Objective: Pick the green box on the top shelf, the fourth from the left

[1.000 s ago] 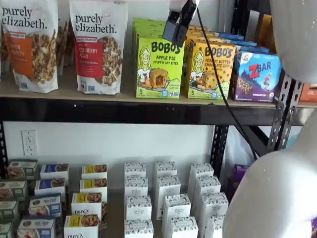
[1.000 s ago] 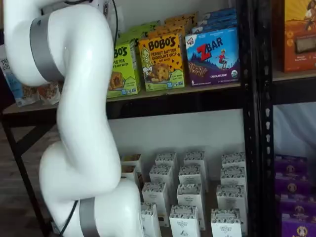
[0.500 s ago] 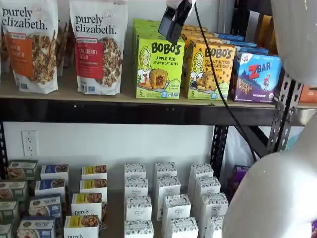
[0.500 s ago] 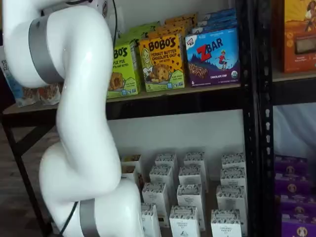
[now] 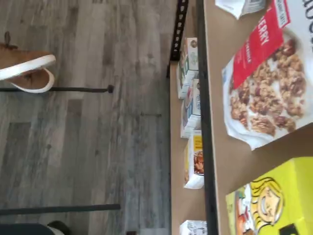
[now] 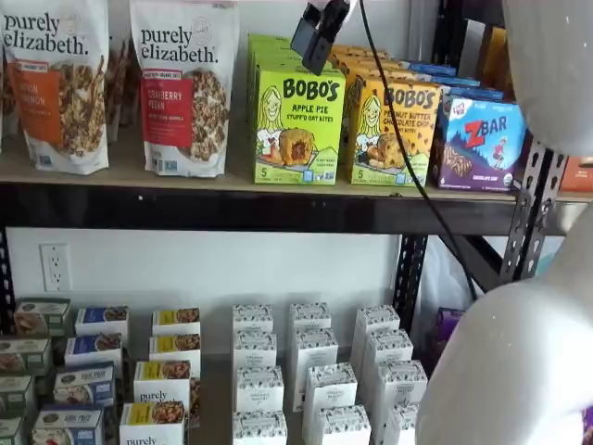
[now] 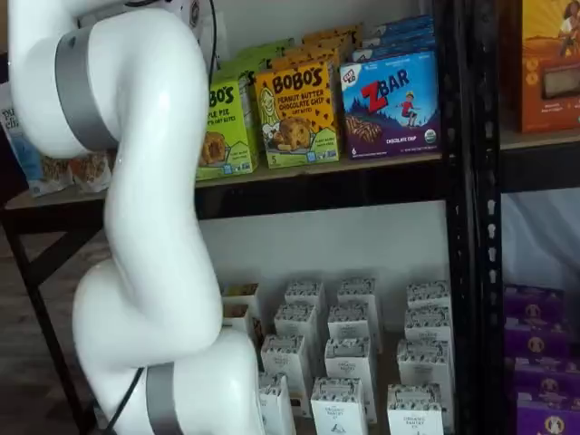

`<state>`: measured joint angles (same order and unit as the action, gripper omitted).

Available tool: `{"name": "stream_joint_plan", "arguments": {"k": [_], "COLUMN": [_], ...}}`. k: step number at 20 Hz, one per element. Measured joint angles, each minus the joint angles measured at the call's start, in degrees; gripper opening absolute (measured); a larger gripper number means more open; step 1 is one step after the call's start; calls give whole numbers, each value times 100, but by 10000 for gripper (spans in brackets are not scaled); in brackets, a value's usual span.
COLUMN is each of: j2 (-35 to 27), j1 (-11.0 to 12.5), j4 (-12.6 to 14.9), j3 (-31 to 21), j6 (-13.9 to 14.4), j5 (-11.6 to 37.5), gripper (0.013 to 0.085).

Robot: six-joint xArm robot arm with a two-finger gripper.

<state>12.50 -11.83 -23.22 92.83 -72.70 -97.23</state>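
The wrist view is turned on its side. It shows the tan board of the upper shelf with its black front beam running along it. A corner of the green box shows, with the cartoon girl's face printed on it, set close to the upper shelf's front edge. Beside it along that edge lies a granola pouch with a red label. Beyond the beam are the grey wood floor and small cartons on the lower shelf. The pincer does not show here.

In a shelf view the pincer hangs from the upper edge of the picture, with a black cable trailing from it. It is above the top face of the green box, toward the front row of the stack. Whether it touches the carton I cannot tell. Its black fingers appear side-on as one dark shape, so I cannot tell whether they are spread or pressed together. The green box stands upright at the upper shelf's front edge, between the granola pouch and the yellow-orange Bobo's box, with the ZBar box further toward the shelf's right end.

In a shelf view the white arm fills the left side and covers part of the green box. The box stands at the upper shelf's front edge, just beside the yellow-orange Bobo's box. The pincer is hidden here.
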Motion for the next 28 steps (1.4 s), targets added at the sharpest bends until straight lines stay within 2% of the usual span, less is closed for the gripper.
{"name": "stream_joint_plan", "arguments": {"k": [7,23,28], "j2": [-261,-595,-742], "j1": [40,95,125], "j4": [45,302,379], "j3": [227,247,375], "j6": [-56,-254,-303], "j5": [159,662,565], "gripper": [850,850,850]}}
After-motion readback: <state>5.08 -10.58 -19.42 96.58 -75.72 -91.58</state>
